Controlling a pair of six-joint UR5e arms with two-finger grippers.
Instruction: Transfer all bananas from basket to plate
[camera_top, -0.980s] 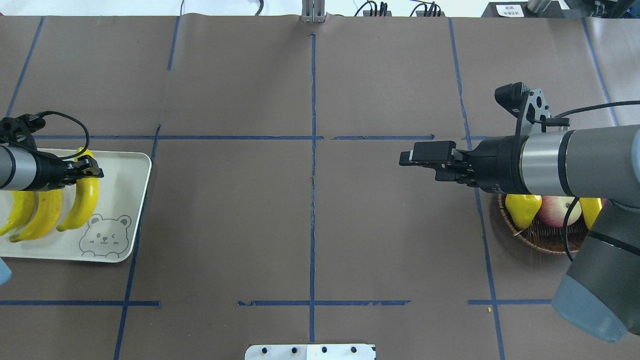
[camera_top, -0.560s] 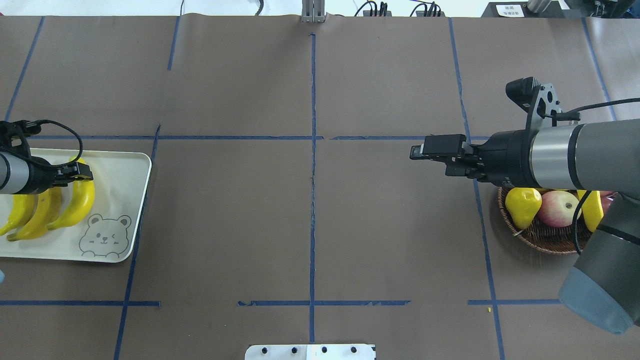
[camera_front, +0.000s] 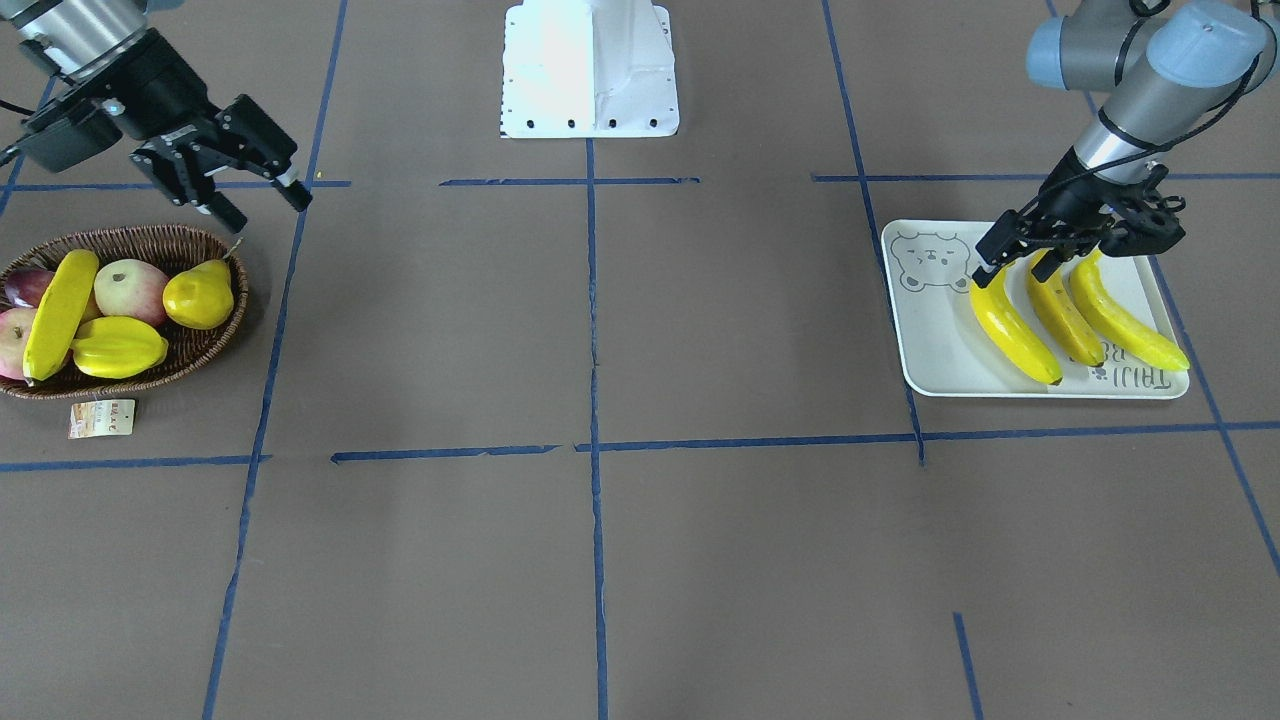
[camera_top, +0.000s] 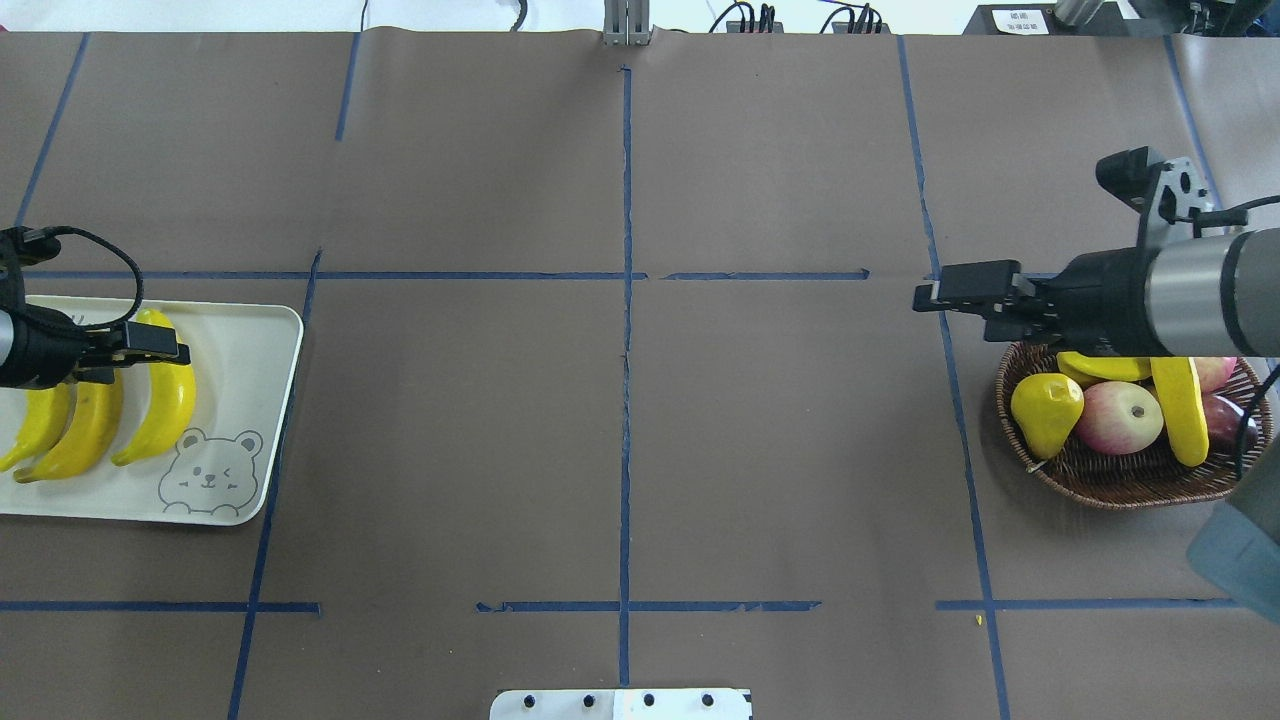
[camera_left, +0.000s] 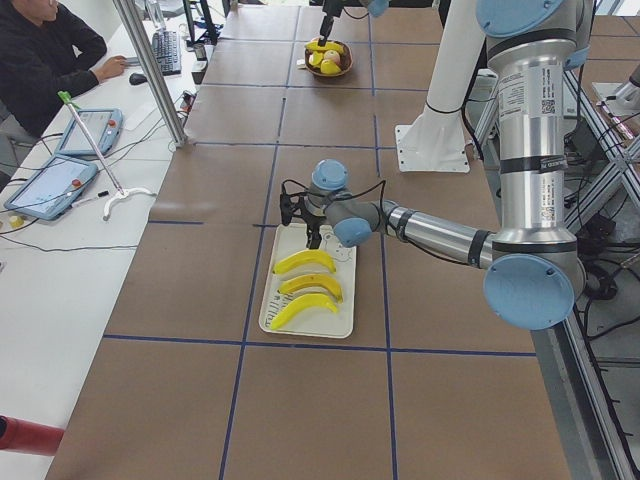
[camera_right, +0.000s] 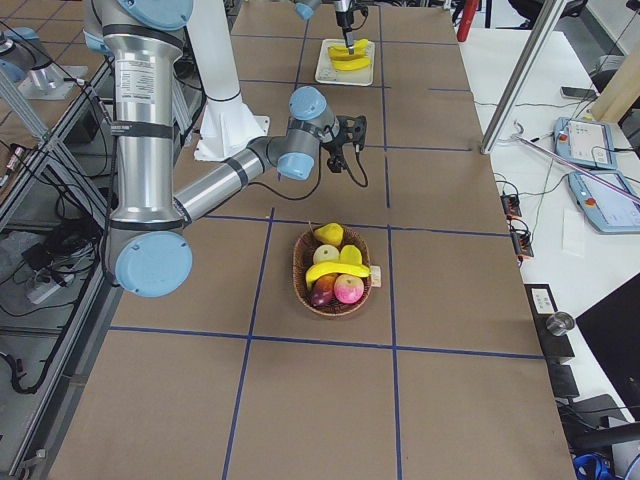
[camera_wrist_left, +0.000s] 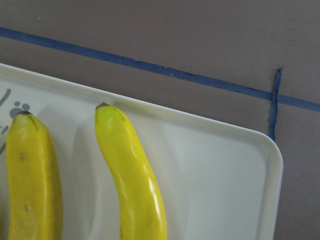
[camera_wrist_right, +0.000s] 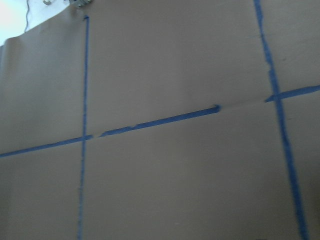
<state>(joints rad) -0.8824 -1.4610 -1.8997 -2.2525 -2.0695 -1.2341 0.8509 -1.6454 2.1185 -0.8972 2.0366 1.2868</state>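
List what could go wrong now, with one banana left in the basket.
1. The last banana lies right beside the starfruit; the open right gripper could catch that instead, or tip the basket.
2. The left gripper sits right over a plated banana; lowering carelessly might knock it off the plate.

Surface (camera_top: 780, 450): brown paper, blue tape grid (camera_top: 626, 400). Yellow pear (camera_top: 1045, 412) touches a red-yellow apple (camera_top: 1118, 417), starfruit (camera_front: 118, 347) just beside. Operator (camera_left: 45, 55) seated at side desk, near a tablet (camera_left: 52, 187).
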